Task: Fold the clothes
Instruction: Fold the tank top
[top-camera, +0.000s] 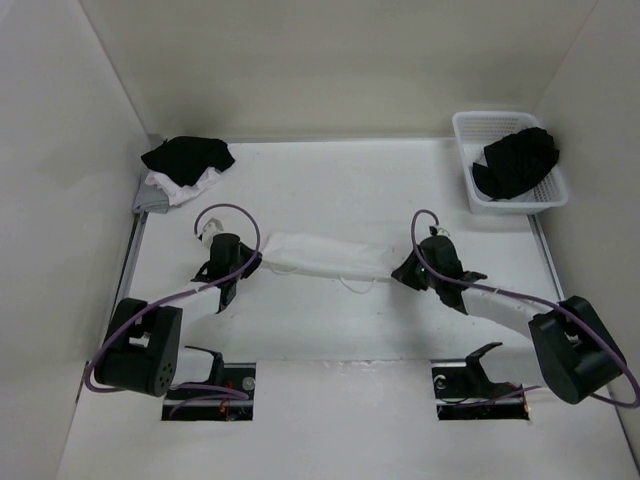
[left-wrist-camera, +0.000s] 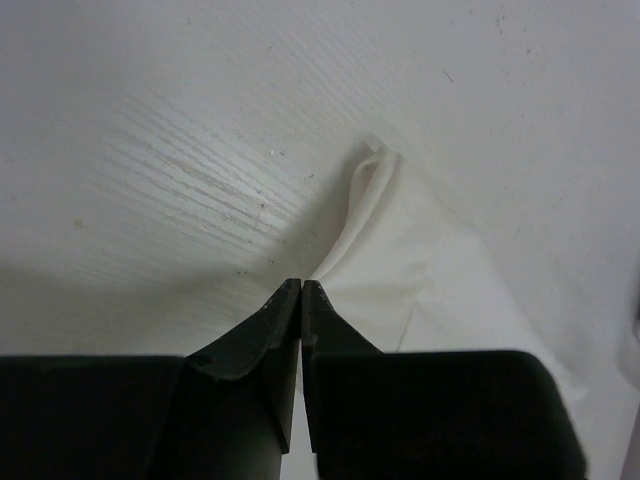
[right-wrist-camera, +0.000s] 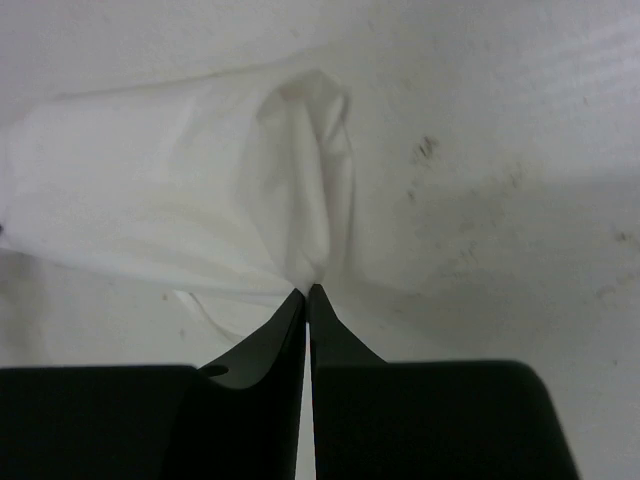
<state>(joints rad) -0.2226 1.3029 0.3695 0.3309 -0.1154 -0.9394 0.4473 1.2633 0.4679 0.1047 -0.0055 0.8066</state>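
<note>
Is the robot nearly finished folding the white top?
Not yet. Done: both ends are grabbed. In hand: the left gripper and right gripper pinch the white tank top, stretched in a bunched strip between them. To do: every neat fold.

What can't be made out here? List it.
Top view: both ends of the thin white tank top hide under the left hand and right hand.
Left wrist view: frame edge cuts off most of it.
Top view: black cloth in white plastic basket, too crumpled to identify.
</note>
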